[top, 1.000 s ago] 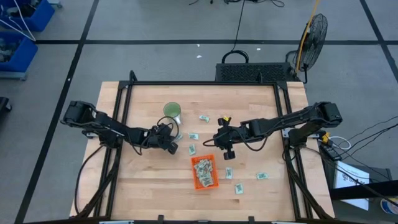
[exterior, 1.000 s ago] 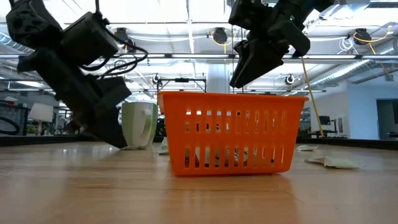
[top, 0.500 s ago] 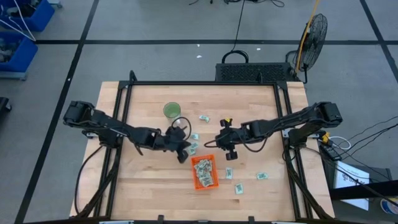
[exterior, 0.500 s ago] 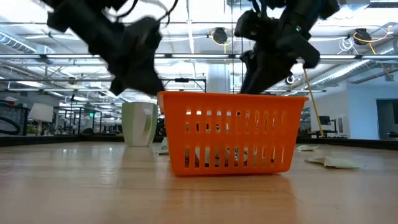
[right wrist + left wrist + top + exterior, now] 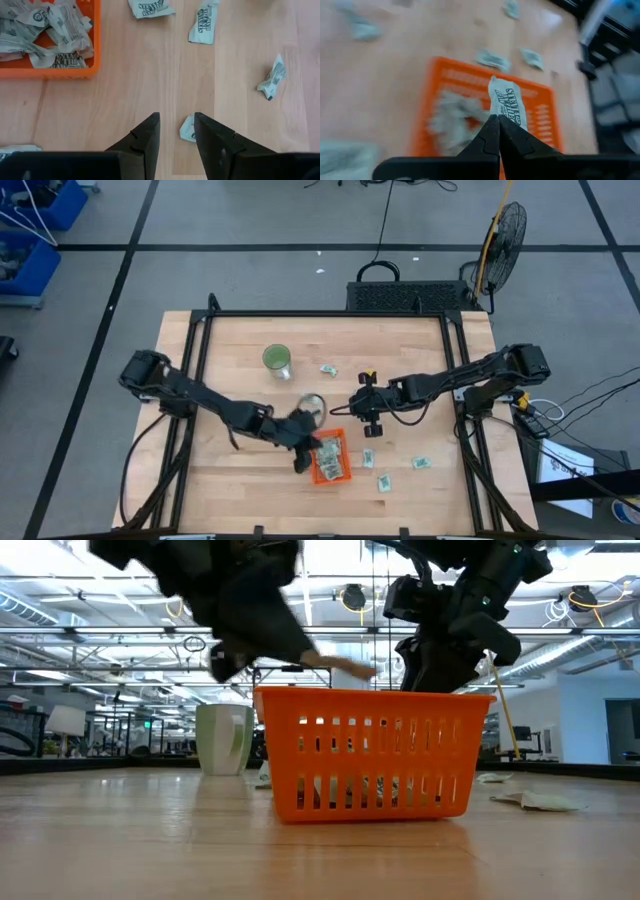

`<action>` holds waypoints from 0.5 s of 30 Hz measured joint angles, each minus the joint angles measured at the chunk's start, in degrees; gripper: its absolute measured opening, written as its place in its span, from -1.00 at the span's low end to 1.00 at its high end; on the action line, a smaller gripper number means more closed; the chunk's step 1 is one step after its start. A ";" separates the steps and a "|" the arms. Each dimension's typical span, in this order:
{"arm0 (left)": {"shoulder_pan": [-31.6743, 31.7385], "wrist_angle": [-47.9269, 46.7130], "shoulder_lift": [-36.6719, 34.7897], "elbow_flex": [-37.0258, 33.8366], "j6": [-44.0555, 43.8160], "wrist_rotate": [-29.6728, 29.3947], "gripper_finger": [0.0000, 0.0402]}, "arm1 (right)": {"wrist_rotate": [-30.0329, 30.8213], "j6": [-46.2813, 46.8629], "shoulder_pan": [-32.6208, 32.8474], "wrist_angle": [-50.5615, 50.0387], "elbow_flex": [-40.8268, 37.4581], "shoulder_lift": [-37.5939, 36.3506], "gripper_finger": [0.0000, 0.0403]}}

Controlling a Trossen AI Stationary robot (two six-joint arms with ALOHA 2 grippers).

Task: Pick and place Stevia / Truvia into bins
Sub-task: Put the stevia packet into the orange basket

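Observation:
The orange tray [image 5: 347, 467] sits near the table's middle with several crumpled sachets inside. My left gripper [image 5: 303, 448] hangs over the tray's left part [image 5: 540, 95], shut on one sachet [image 5: 507, 104]. My right gripper [image 5: 176, 120] is open and lower down to the right of the tray [image 5: 60, 73]. Its fingers point down at the table, with a loose crumpled sachet [image 5: 187, 128] lying flat just beyond the gap between them. In the low view the held sachet [image 5: 336, 664] sticks out above the tray rim [image 5: 375, 697]. My left gripper [image 5: 498, 120] pinches one short end of the sachet [image 5: 501, 114] between its two fingertips. The rest of the sachet sticks straight out past the tips, lifted clear above the tray. The fingers slant down from the table's left.
A pale green cup [image 5: 276, 359] stands on the far left part of the table. Loose sachets lie flat around the tray: two [image 5: 150, 7] [image 5: 204, 25] beyond my right gripper, one [image 5: 272, 77] farther off, and more near the table's right side [image 5: 421, 463].
My left gripper rose from the table near the cup and swung toward the right and near edge. It now hangs over the tray with a sachet in its tips. My right gripper drifted slightly toward the table's right edge.

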 joint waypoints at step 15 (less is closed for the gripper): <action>-3.06 -25.55 16.32 22.77 5.64 7.34 -1.00 | -0.15 3.49 0.00 -2.25 -0.05 0.00 -0.42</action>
